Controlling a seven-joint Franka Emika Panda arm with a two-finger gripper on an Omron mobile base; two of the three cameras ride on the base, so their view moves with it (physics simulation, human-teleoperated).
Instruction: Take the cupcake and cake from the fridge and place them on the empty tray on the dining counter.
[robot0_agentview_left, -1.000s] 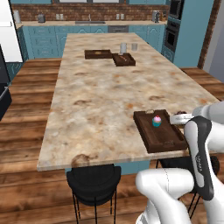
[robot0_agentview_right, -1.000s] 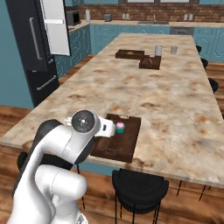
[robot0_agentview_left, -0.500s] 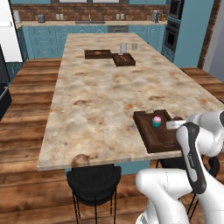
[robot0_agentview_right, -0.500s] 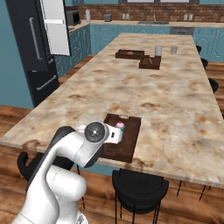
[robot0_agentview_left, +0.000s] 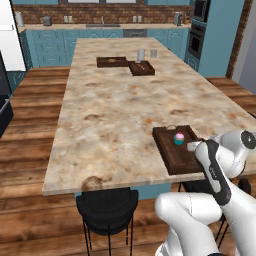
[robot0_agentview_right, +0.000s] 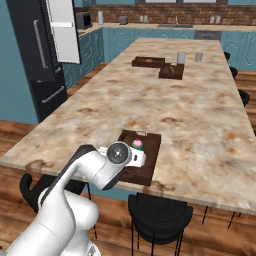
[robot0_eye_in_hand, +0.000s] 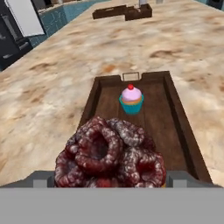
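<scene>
Gripper (robot0_agentview_left: 193, 146) in the left base view sits low at the right edge of the wooden tray (robot0_agentview_left: 172, 154), which lies near the front right corner of the marble table (robot0_agentview_left: 115, 110). The cupcake (robot0_agentview_left: 179, 138) stands upright in the far half of that tray. 2 other dark trays (robot0_agentview_left: 112, 61) lie side by side at the far end of the table, well apart from it, and a black stool (robot0_agentview_left: 106, 205) stands under the near edge.

From the right base view, the gripper (robot0_agentview_right: 140, 159) hangs over the near half of the tray (robot0_agentview_right: 150, 176), with the cupcake (robot0_agentview_right: 137, 145) just beyond it. The dark fridge (robot0_agentview_right: 40, 50) stands at the far left, off the table (robot0_agentview_right: 190, 115).

Looking along the hand, the gripper (robot0_eye_in_hand: 111, 180) has its 2 tips spread wide. The dark red cake (robot0_eye_in_hand: 109, 151) sits between them on the near end of the tray (robot0_eye_in_hand: 176, 109). The cupcake (robot0_eye_in_hand: 131, 99) stands further along, near the cake but apart from it.
</scene>
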